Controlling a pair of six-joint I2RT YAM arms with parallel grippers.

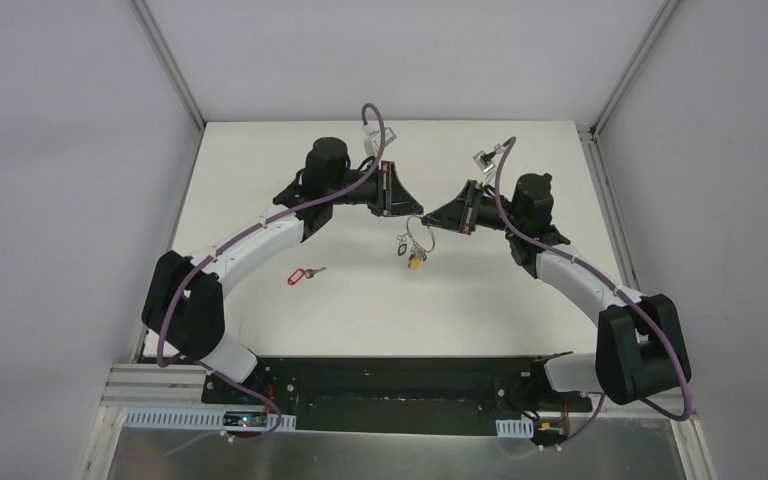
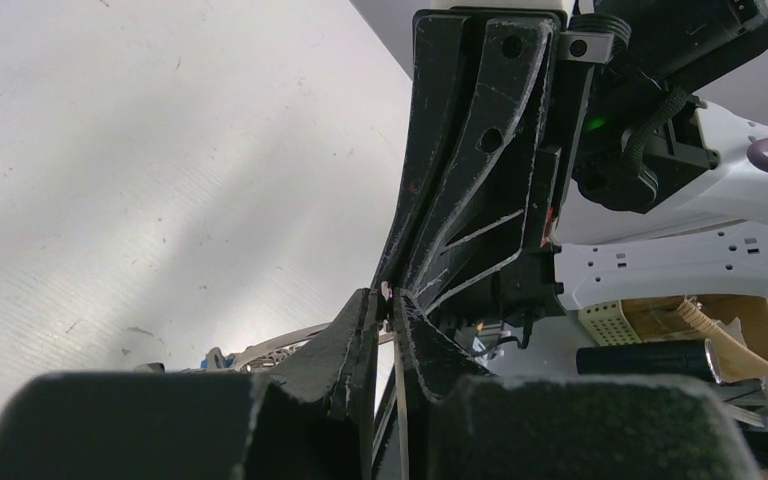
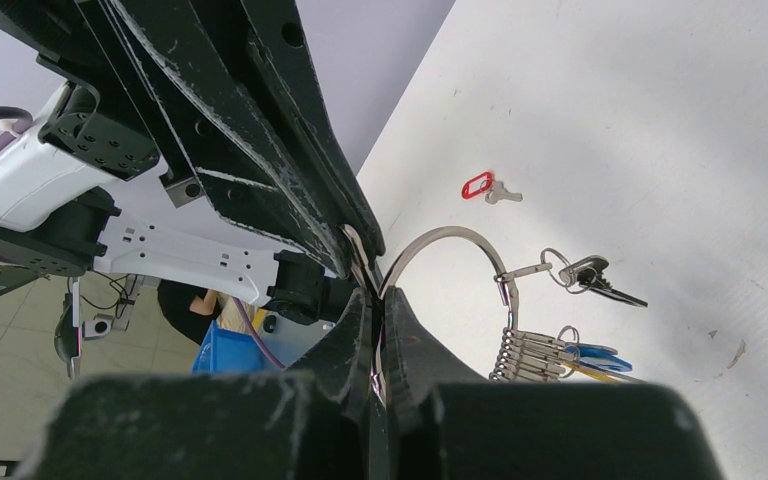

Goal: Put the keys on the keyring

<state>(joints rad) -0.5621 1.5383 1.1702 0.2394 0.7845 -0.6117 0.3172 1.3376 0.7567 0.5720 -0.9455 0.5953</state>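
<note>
The keyring [image 1: 416, 236] hangs above the table between both grippers, which meet tip to tip. My left gripper [image 1: 409, 208] is shut on its thin wire [image 2: 282, 345]. My right gripper [image 1: 429, 219] is shut on the ring's arc [image 3: 452, 233]. A bunch of silver keys [image 3: 525, 355] with a blue tag [image 3: 590, 352] and a yellow tag [image 1: 415, 265] hangs from the ring. The black-tagged key [image 3: 600, 280] dangles from a small loop at the ring's clasp. The red-tagged key [image 1: 305, 273] lies on the table left of the grippers and also shows in the right wrist view [image 3: 485, 188].
The white table [image 1: 500, 300] is bounded by grey walls with metal corner posts [image 1: 170, 60]. The arm bases stand on a black plate [image 1: 390, 385] at the near edge.
</note>
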